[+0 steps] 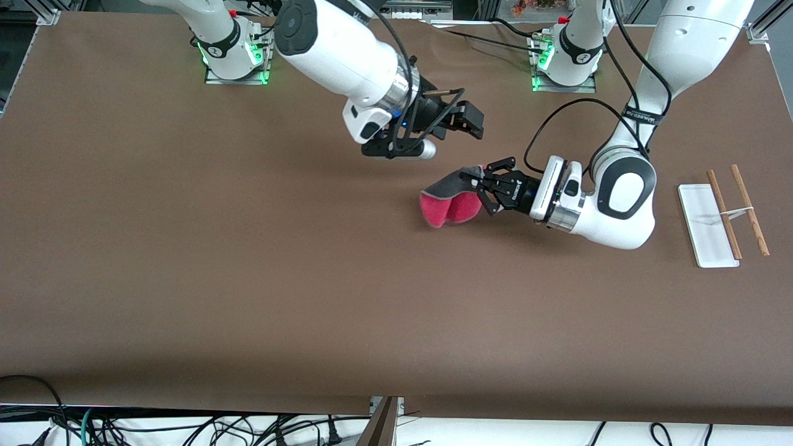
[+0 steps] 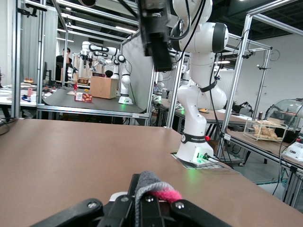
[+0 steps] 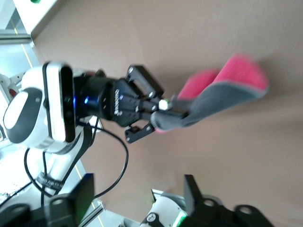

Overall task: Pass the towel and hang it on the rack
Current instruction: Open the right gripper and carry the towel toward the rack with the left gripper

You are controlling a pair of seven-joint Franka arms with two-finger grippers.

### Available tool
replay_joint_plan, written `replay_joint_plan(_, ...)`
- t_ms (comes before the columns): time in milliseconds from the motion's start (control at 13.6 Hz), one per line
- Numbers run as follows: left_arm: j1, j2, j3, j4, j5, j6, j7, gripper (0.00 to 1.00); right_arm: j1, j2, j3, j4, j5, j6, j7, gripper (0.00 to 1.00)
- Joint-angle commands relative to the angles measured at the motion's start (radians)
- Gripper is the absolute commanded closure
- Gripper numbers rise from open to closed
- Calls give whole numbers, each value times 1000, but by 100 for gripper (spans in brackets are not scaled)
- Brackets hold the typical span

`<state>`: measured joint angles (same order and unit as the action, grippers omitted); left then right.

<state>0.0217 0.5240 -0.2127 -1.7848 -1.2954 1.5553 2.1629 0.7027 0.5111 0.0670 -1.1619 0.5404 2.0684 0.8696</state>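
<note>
Upper centre of the front view: right gripper [image 1: 463, 119] hangs over bare brown table [image 1: 186, 248], fingers spread apart, holding nothing. Centre: small pink-red terry towel with dark grey underside [image 1: 451, 201] droops folded from left gripper [image 1: 482, 184], clamped on one edge; it looks soft, light, floppy, best taken by that pinched edge. Right edge: white-based rack with two brown wooden rods [image 1: 722, 214] lies well apart, with nothing in the way.

My arms are glossy white with dark grey joint caps; black cables loop along them; green lights glow at my bases; my fingers [image 1: 489, 183] are black.
</note>
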Motion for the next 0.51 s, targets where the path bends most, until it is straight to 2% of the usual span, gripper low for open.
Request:
replay_joint_plan(0,6,-21,13,79,118,-1,-84,100,-22,-37,-50,4,-78,-97,-73,0)
replay_joint_plan(220,23,-27,13,200,328,-3,-300,100,-22,-72,-217,-34,-105,-287,-252,0)
replay_joint_plan(441,32,-27,12,336,603,-46,-536,100,-20,-134,-386,-132,-109,-362,-487,0)
